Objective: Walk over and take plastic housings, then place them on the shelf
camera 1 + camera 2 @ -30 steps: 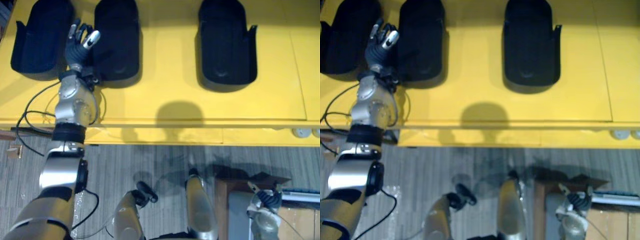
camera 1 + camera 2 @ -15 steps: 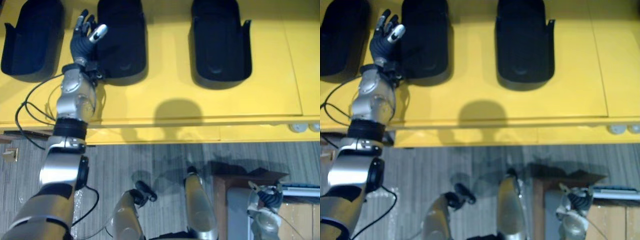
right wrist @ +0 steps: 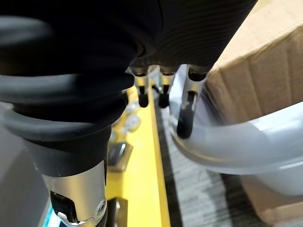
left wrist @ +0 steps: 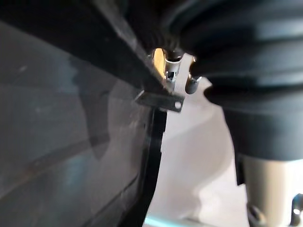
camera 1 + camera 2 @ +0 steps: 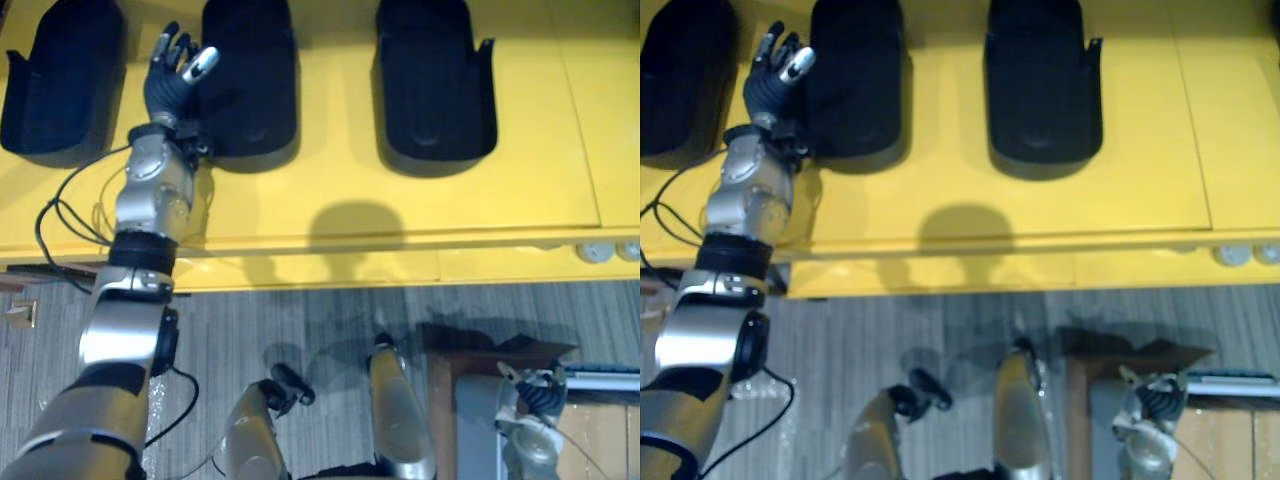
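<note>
Three black plastic housings lie in a row on the yellow surface (image 5: pixel 330 180). They are the left housing (image 5: pixel 60 85), the middle housing (image 5: pixel 250 90) and the right housing (image 5: pixel 430 90). The left and middle ones sit near each other. The right one lies well apart from them.

The left arm is stretched out long over the front edge of the surface. It reaches up into the gap between the left housing and the middle housing. The left robot hand (image 5: pixel 168 85) is at the end of it, with its back turned up. Its fingers (image 5: pixel 172 45) look straight and point away from the robot, close by the left side of the middle housing. Its thumb (image 5: pixel 200 65) sticks out to the side and lies over the rim of the middle housing. The hand looks open, not closed round anything. I cannot tell if the thumb is pressing on the rim.

The right arm is held at the robot's right side, well above the floor (image 5: pixel 300 320). The right robot hand (image 5: pixel 540 395) is loose, with its fingers (image 3: pixel 187 111) hanging a little bent and holding nothing. Just past them there is a pale round rim (image 3: pixel 236 146), and a cardboard box (image 3: pixel 265 80) stands beside it.
</note>
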Tool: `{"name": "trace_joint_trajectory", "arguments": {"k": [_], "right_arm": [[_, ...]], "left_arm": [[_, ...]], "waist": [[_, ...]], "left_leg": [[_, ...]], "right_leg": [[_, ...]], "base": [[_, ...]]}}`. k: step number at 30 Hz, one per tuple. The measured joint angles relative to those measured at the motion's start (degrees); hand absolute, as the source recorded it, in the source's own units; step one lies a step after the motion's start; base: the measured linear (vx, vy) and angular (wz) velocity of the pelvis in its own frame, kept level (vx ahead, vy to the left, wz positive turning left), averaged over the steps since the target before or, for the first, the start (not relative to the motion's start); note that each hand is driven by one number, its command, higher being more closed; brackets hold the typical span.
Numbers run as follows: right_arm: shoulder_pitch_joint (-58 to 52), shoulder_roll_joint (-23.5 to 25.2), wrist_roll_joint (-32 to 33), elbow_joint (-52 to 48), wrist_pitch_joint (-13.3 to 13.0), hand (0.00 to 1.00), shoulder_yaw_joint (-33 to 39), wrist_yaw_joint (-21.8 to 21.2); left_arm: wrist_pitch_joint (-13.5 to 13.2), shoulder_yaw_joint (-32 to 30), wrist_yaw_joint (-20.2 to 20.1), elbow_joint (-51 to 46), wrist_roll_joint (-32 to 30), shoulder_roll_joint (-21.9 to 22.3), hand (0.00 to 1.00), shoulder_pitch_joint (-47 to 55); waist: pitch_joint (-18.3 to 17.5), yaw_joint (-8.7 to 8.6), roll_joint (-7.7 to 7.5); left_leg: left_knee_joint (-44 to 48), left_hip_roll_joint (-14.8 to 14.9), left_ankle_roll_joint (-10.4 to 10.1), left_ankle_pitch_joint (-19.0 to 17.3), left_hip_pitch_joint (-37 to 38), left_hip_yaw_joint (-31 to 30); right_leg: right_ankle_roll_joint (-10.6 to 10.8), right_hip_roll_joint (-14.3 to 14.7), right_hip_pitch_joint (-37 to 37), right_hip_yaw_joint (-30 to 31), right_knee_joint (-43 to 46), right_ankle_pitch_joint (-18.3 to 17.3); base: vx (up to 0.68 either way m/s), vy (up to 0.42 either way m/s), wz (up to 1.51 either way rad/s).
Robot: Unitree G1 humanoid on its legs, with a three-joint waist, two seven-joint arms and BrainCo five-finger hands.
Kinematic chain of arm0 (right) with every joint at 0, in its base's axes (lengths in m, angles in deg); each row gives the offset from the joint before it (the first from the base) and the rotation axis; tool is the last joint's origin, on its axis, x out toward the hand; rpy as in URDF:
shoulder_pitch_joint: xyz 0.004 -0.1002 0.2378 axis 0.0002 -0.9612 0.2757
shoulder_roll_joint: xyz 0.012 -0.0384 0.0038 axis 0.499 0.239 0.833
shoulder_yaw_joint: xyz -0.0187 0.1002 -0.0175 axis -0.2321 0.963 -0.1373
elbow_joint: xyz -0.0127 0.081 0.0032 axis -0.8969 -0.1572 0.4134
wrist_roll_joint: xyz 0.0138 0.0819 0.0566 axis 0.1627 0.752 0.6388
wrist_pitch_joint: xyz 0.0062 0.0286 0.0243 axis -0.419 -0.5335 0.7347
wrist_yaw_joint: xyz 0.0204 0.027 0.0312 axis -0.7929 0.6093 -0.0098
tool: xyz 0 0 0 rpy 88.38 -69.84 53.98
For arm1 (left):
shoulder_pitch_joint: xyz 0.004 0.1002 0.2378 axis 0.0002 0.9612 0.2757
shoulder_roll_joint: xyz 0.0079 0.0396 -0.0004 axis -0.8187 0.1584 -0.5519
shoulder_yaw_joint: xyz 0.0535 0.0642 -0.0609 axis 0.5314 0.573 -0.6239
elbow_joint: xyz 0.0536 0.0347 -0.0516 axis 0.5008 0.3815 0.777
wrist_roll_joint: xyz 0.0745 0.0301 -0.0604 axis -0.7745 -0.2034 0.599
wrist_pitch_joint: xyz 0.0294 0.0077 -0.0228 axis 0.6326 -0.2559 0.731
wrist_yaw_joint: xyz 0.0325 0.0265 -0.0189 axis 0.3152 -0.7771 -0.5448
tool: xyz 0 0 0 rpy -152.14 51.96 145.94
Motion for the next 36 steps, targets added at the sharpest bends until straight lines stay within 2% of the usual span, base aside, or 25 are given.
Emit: {"name": "trace_joint_trajectory", "arguments": {"k": [3, 6, 9, 12, 18, 22, 25, 28, 29, 31, 33, 36], "right_arm": [[-0.9, 0.1, 0.0, 0.7, -0.4, 0.00, -0.7, 0.0], [-2.3, 0.1, 0.0, 1.2, -0.8, 0.00, -1.5, 0.1], [-2.4, 0.3, 0.1, 2.8, -0.7, 0.00, -2.2, 0.1], [-2.8, 1.2, 0.0, 4.2, -0.4, 0.00, -3.1, 0.1], [-5.9, 3.8, -0.1, 4.8, -0.1, 0.00, -5.1, 0.2], [-7.4, 5.7, 0.1, 6.6, 1.4, 0.00, -4.8, 0.2], [-7.5, 7.5, 2.0, 8.9, 3.0, 0.00, -3.2, -0.1], [-7.9, 8.7, 3.0, 12.2, 3.1, 0.00, -0.6, -0.1], [-7.8, 9.0, 4.0, 13.7, 3.2, 0.00, 0.7, -0.1], [-7.8, 9.2, 4.0, 15.4, 3.4, 0.00, 1.8, -0.1], [-7.2, 9.1, 4.0, 16.9, 4.0, 0.00, 2.9, -0.8], [-4.8, 9.0, 4.4, 18.8, 5.3, 0.00, 3.1, -2.3]], "left_arm": [[0.0, -2.8, 3.3, 0.0, -0.2, 0.1, 0.00, 1.6], [-0.5, -4.4, 4.9, 0.0, -0.4, 0.2, 0.00, 2.9], [-4.3, -6.4, 4.7, -0.7, 0.1, 0.2, 0.00, 5.0], [-7.9, -6.4, 4.6, -6.3, 0.0, 0.4, 0.00, 9.1], [-17.1, -5.3, 2.7, -20.1, -2.9, 3.0, 0.00, 19.5], [-21.2, -5.3, 0.1, -28.2, -5.1, 4.5, 0.00, 25.8], [-22.3, -5.5, -1.3, -35.2, -6.9, 5.2, 0.00, 32.0], [-22.4, -6.0, -1.6, -42.3, -9.4, 9.4, 0.00, 42.0], [-22.1, -6.0, -1.8, -44.0, -11.3, 11.7, 0.00, 47.7], [-21.6, -6.2, -2.1, -44.2, -10.9, 14.1, 0.00, 53.1], [-21.2, -6.6, -1.8, -42.9, -8.8, 16.1, 0.00, 56.8], [-21.3, -8.3, 1.5, -35.0, -8.2, 20.1, 0.00, 63.4]], "waist": [[0.0, -0.02, 0.03], [-0.1, -0.19, 0.14], [-0.1, 0.29, 0.15], [-1.0, 1.59, 0.12], [-9.9, 2.85, 0.33], [-15.6, 4.50, 0.37], [-17.6, 5.28, 0.18], [-20.0, 6.26, 0.87], [-20.7, 7.47, 1.03], [-21.8, 8.60, 0.45], [-22.2, 8.93, -0.04], [-22.7, 9.65, -0.74]], "left_leg": [[-0.8, -0.2, -0.2, 0.1, 2.0, -0.4], [-1.5, -0.9, -0.4, 0.3, 2.7, -1.9], [-1.8, -1.0, -0.4, 0.3, 3.2, -2.9], [-2.6, -1.2, -0.4, 0.3, 5.1, -3.2], [-7.2, -2.9, -1.2, 0.9, 9.5, -4.8], [-12.8, -4.7, -2.2, 3.0, 12.7, -5.6], [-17.2, -6.3, -2.7, 5.2, 14.9, -7.1], [-21.5, -7.6, -3.0, 7.7, 16.3, -9.1], [-24.3, -8.1, -3.2, 9.4, 17.8, -9.7], [-27.1, -9.1, -3.4, 11.1, 18.5, -10.9], [-30.3, -10.0, -3.2, 13.4, 19.5, -12.1], [-38.8, -11.6, -3.1, 19.0, 21.9, -12.8]], "right_leg": [[-0.1, -0.2, 2.4, -0.7, -0.9, -0.1], [-0.1, -0.9, 4.5, -2.2, -2.1, -0.4], [-0.2, -1.0, 6.4, -3.5, -3.2, -0.4], [-0.2, -1.1, 9.1, -4.2, -4.4, -0.3], [-0.1, -2.0, 16.9, -7.6, -11.3, 0.1], [-0.5, -2.2, 21.7, -9.8, -17.1, 2.0], [-0.9, -2.7, 24.9, -11.7, -20.0, 2.9], [-1.6, -2.8, 27.3, -14.4, -22.4, 4.3], [-2.4, -2.4, 28.6, -14.6, -23.7, 5.2], [-2.5, -2.1, 29.7, -15.4, -24.9, 5.4], [-3.0, -2.6, 30.5, -17.4, -26.0, 5.8], [-3.2, -2.1, 31.2, -18.5, -28.8, 6.7]], "base": [[0.01, -0.006, 0.03], [0.00, -0.008, 0.23], [0.02, 0.007, 0.18], [0.08, 0.003, 0.07], [0.15, -0.015, 0.19], [0.13, -0.044, 0.15], [0.07, -0.069, 0.35], [0.05, -0.051, 0.39], [0.02, -0.035, 0.23], [-0.01, -0.058, 0.30], [-0.06, -0.037, 0.39], [-0.10, -0.023, 0.17]]}}
